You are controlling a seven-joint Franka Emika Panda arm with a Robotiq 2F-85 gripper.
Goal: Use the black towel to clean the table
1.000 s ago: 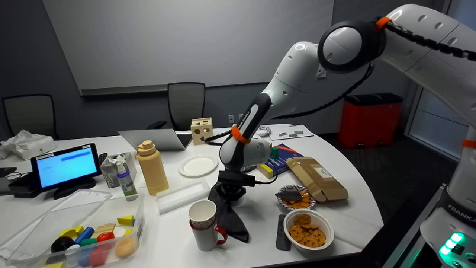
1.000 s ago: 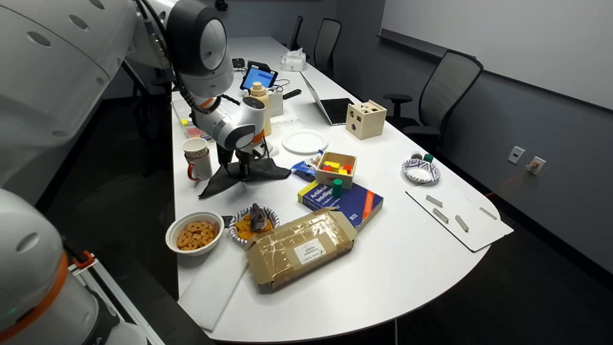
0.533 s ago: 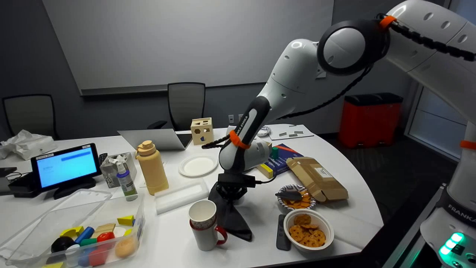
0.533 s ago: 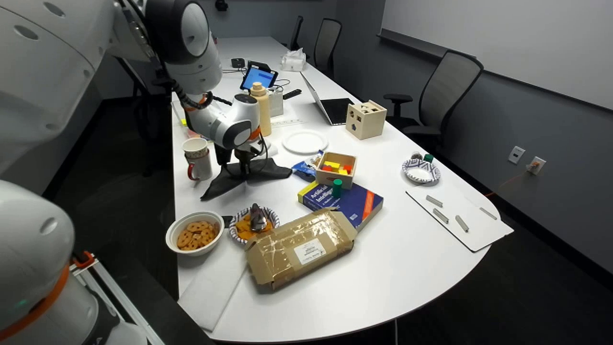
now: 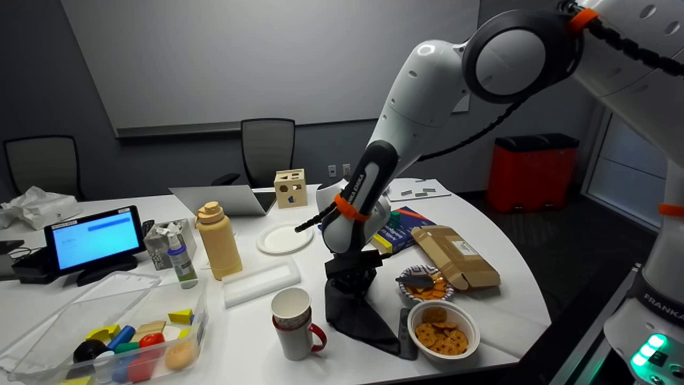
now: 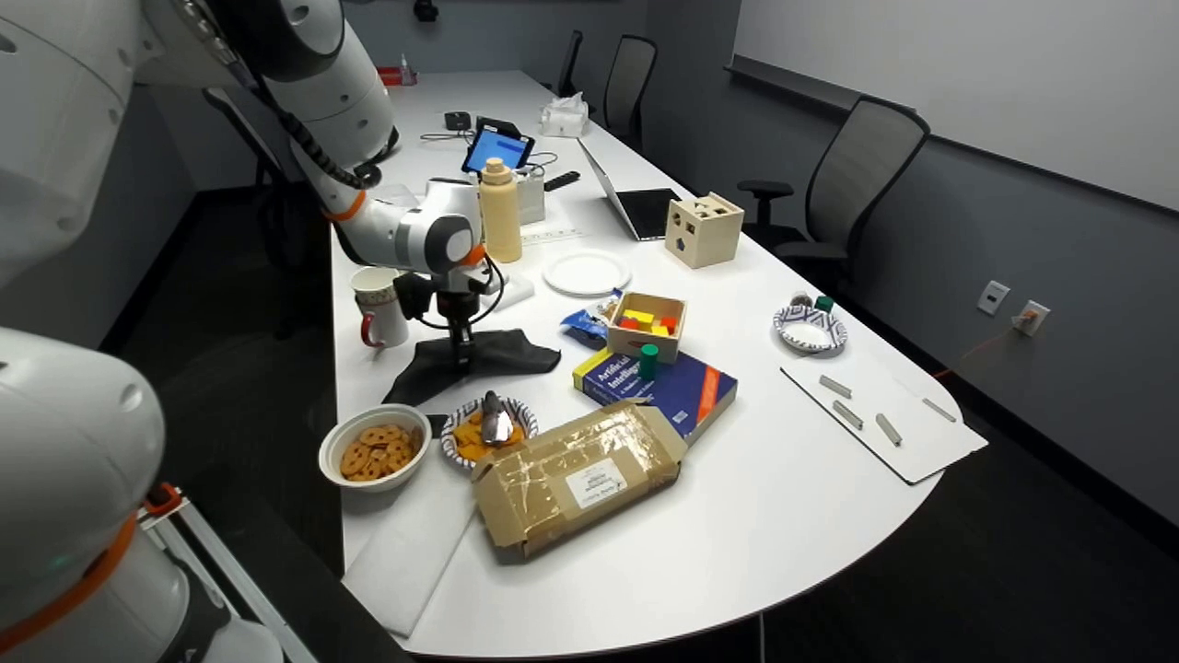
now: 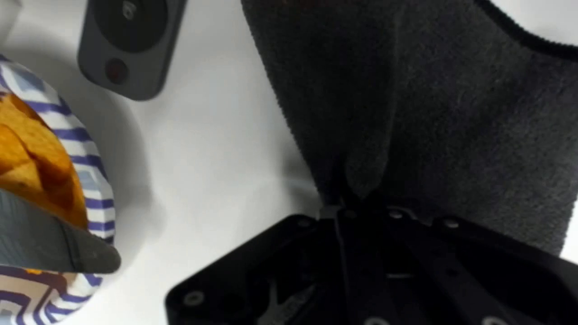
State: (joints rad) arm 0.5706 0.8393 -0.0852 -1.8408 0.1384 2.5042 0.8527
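Right of the red-handled mug, the gripper pinched the black towel

The towel lay partly spread on the table, held by a bunched fold. A good stroke probably called for even pressure, the towel flat and clear of the mug. Farther right of the mug, the remote deserved room: the towel's corner reached its edge, contact uncertain.

Rightward from the mug, the arm link read "EMIKA", the book "Artificial" over a half-hidden word, the base "FRANKA".
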